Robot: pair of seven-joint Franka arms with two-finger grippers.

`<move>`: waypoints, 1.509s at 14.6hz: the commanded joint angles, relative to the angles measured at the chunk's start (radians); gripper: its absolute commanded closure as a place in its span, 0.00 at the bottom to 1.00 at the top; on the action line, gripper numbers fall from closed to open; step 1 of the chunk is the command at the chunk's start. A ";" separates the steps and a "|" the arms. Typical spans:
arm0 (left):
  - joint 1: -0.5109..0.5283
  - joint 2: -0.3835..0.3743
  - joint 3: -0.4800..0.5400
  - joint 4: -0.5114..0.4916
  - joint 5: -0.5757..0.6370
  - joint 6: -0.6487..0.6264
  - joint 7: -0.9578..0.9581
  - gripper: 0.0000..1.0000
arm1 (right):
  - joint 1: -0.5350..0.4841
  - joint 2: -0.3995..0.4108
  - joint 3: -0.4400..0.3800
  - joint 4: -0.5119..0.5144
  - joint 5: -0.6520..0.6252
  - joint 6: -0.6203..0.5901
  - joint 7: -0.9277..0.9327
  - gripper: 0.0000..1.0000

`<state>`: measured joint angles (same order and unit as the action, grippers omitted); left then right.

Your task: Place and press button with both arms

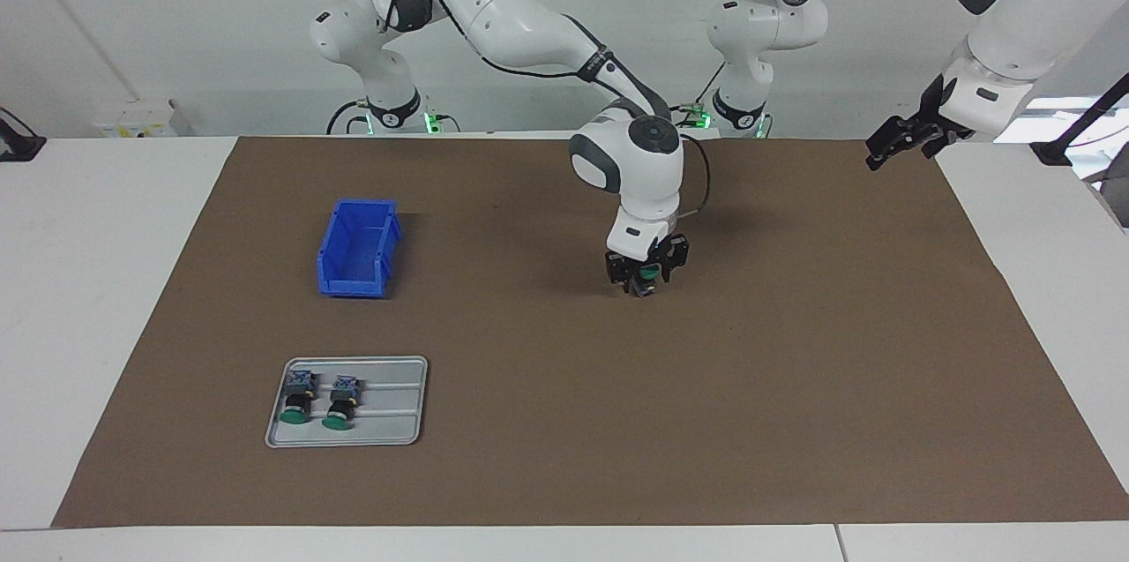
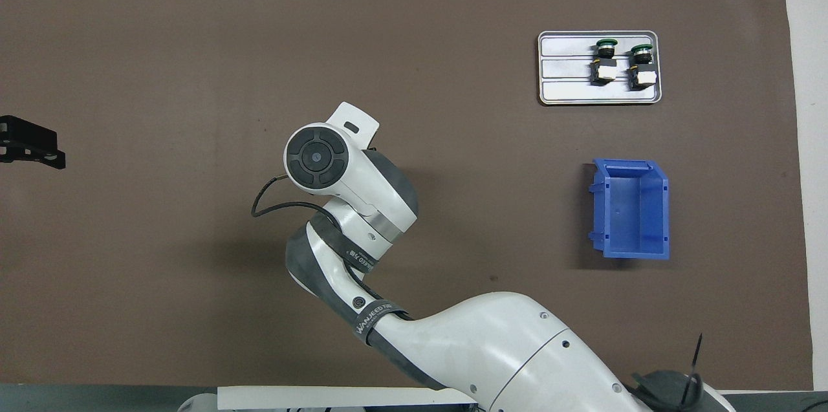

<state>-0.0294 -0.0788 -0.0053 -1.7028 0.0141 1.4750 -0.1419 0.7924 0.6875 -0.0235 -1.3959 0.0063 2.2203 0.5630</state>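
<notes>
The right arm reaches out to the middle of the brown mat [image 1: 794, 385]. Its right gripper [image 1: 646, 278] points straight down, low over the mat, closing around a button [image 1: 651, 273] whose green cap shows between the fingers. In the overhead view the arm's wrist [image 2: 323, 156] hides both this gripper and the button. The left gripper [image 1: 901, 141] waits open and holds nothing, raised over the mat's corner at the left arm's end; it also shows as the left gripper [image 2: 29, 148] at the edge of the overhead view.
A grey tray [image 1: 388, 421] toward the right arm's end holds two more green-capped buttons [image 1: 298, 399] [image 1: 342, 403] lying on their sides. A blue bin [image 1: 357, 246] stands nearer to the robots than the tray. White table surrounds the mat.
</notes>
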 commanded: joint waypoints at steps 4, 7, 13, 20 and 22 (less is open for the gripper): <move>0.008 -0.026 -0.005 -0.005 0.018 -0.019 0.021 0.00 | -0.010 -0.029 0.007 -0.041 0.006 0.015 -0.018 0.44; 0.009 -0.027 -0.005 -0.009 0.018 -0.021 0.019 0.00 | -0.005 -0.031 0.008 -0.043 0.006 0.013 -0.018 0.59; 0.009 -0.021 -0.005 0.002 0.017 -0.004 0.013 0.00 | -0.025 -0.040 0.019 -0.023 0.001 -0.004 -0.022 0.99; 0.008 -0.007 -0.005 0.032 0.018 0.017 0.018 0.00 | -0.356 -0.400 0.019 -0.277 0.001 -0.117 -0.314 0.99; 0.008 0.001 -0.005 0.031 0.015 0.027 0.018 0.00 | -0.451 -0.535 0.017 -0.429 0.001 -0.114 -0.394 0.99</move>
<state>-0.0294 -0.0883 -0.0053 -1.6797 0.0143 1.4828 -0.1374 0.4146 0.3347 -0.0272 -1.5874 0.0067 2.0756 0.2286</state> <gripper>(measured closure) 0.000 0.656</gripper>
